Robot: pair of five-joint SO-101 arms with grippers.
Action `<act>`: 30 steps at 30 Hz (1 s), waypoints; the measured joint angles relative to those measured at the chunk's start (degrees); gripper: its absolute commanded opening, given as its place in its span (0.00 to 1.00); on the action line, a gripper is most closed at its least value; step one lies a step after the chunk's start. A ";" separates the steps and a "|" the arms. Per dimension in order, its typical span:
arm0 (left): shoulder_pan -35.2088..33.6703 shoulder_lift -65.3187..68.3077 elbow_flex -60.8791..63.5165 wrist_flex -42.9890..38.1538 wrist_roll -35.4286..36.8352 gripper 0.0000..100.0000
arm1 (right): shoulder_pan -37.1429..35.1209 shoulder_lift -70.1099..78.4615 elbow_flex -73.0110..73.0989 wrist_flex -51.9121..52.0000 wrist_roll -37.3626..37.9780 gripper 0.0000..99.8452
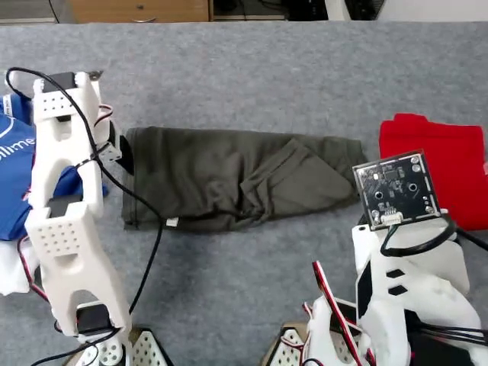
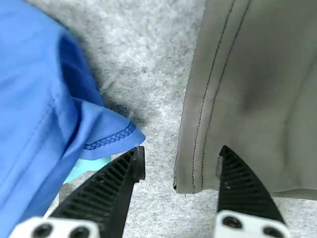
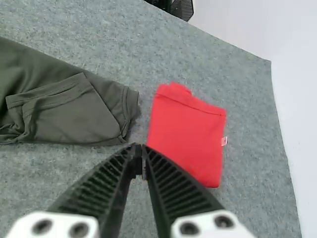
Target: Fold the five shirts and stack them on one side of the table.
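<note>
**A:** Which way does the olive shirt (image 1: 236, 179) lie from the left gripper (image 2: 182, 151)?

**B:** Right under it. The shirt is a long band across the middle of the desk (image 1: 229, 69), with its long axis running from one arm's side to the other. The hemmed corner of its end sits between the left gripper's spread jaws, one tip over the cloth and the other over bare desk just beside the blue shirt (image 2: 34, 99). I can't tell if either tip touches.

**A:** And the right gripper (image 3: 138, 147)?

**B:** Pressed together and holding nothing. It hangs above the desk near the gap between the shirt's far end and the folded red shirt (image 3: 185, 131). That end is near it, but not between its jaws.

**A:** So the left arm is nearer?

**B:** I'd say so. The next fold probably brings one short end over along that long axis. The left gripper only needs to drop and pinch the corner.

**A:** Any risk?

**B:** The blue shirt's edge lies close by, so a sloppy pinch might catch it too.
</note>
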 measured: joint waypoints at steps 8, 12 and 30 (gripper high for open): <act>5.19 0.62 0.35 0.00 0.00 0.24 | 0.00 -3.25 0.00 0.00 0.00 0.00; 6.77 2.73 0.35 -1.23 0.00 0.24 | 0.00 -4.75 0.00 0.00 0.00 0.00; 7.56 19.25 -7.56 -0.35 2.81 0.08 | 0.00 -4.75 0.00 0.00 2.37 0.00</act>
